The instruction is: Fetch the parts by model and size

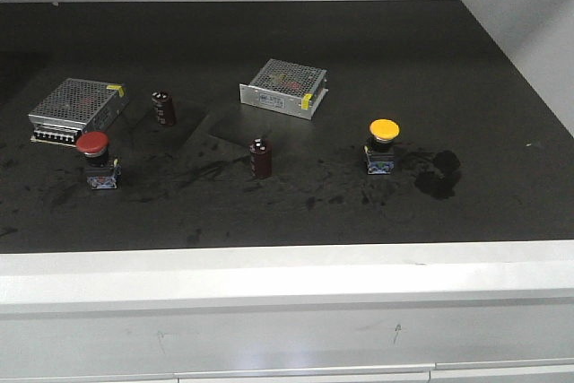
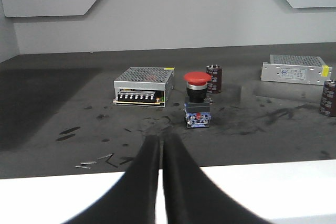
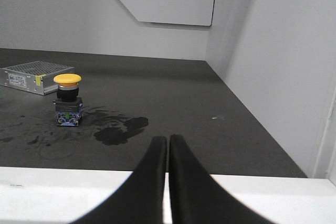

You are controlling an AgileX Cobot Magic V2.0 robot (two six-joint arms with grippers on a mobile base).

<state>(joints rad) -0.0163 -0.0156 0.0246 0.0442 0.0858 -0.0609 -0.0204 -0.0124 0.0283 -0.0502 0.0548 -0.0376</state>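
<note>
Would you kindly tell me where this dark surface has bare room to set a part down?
Widest bare patch: right of the yellow button, up to the side wall. The strip behind the left box and middle box is free too. Crowded: the left, where the red button, that box and a cylinder sit close.

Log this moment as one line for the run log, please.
stage: pre-grasp | left pincer: shut, empty, red-capped switch ahead | right pincer: shut, empty, yellow-capped switch ahead-left | both switches upright on dark table, untouched
</note>
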